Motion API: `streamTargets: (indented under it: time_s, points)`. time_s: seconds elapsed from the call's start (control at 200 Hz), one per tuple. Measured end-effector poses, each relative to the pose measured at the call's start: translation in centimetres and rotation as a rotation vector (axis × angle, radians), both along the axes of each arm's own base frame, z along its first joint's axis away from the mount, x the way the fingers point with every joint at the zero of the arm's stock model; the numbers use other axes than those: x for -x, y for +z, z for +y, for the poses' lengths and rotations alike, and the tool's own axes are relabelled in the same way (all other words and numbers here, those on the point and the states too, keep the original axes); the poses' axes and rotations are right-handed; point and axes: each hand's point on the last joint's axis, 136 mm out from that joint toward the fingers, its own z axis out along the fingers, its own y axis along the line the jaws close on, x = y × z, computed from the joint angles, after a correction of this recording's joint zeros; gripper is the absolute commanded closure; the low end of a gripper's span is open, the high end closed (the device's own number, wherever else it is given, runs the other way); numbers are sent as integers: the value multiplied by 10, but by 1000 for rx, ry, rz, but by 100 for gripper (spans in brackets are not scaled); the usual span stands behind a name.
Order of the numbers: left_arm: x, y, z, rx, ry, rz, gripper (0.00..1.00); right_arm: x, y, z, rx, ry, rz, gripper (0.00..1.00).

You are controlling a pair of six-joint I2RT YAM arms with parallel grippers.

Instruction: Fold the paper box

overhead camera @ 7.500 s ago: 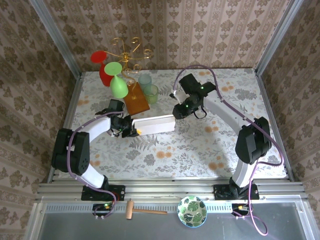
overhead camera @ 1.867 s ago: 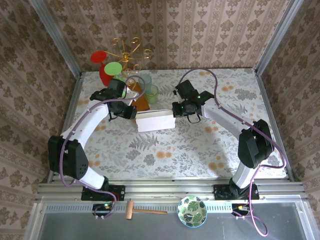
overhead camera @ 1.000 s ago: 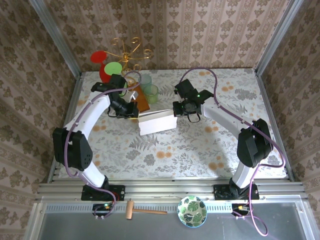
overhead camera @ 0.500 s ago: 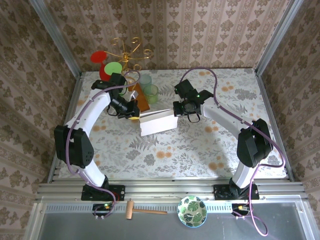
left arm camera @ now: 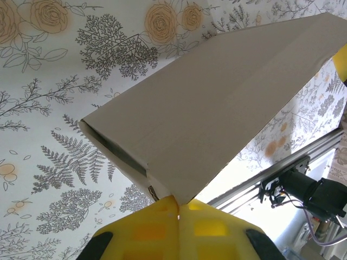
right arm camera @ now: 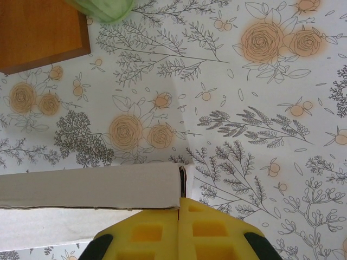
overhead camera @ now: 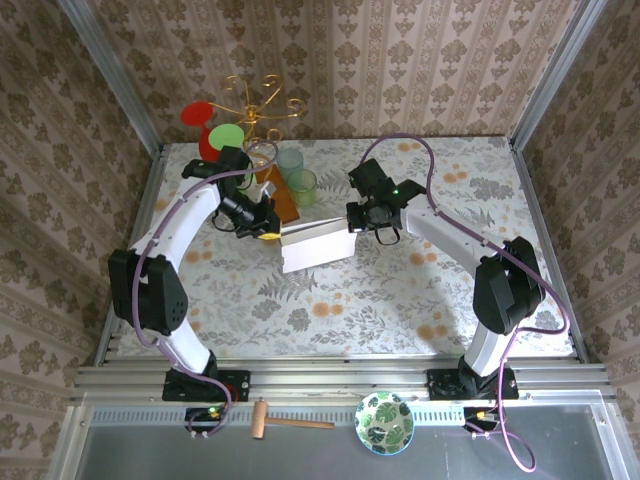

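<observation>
Pinching the left end of the paper box (overhead camera: 318,250), the left claw (overhead camera: 268,232) has its yellow pads pressed together on the cardboard edge. The right claw (overhead camera: 352,222) is clamped on the opposite end. The box spans between them at the centre of the overhead view, over the flowered counter (overhead camera: 400,290), just below a brown board (overhead camera: 274,203) and a green cup (overhead camera: 302,187).

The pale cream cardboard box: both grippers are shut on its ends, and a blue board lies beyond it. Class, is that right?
The board is orange-brown, not blue; the right wrist view shows it. The left gripper and right gripper are shut on that cream box.
</observation>
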Motion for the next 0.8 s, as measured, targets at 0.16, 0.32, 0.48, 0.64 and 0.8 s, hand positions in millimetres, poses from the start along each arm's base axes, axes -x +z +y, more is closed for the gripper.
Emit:
streamTargets:
  time_s: [0.16,0.32,0.48,0.64,0.8]
  points:
    - [6,-12,2,-7,-1,31,95,0,1,1,-1,2,-2,100]
    - [9,-22,3,-10,0,20,96,0,1,3,-5,2,-4,100]
    - [11,-23,3,-14,-5,-65,97,0,1,3,-10,-4,-5,100]
    - [14,-24,3,-33,-8,-140,97,5,1,2,-22,-4,-21,100]
    - [16,-26,1,-66,-18,-207,98,8,1,0,-29,-1,-31,100]
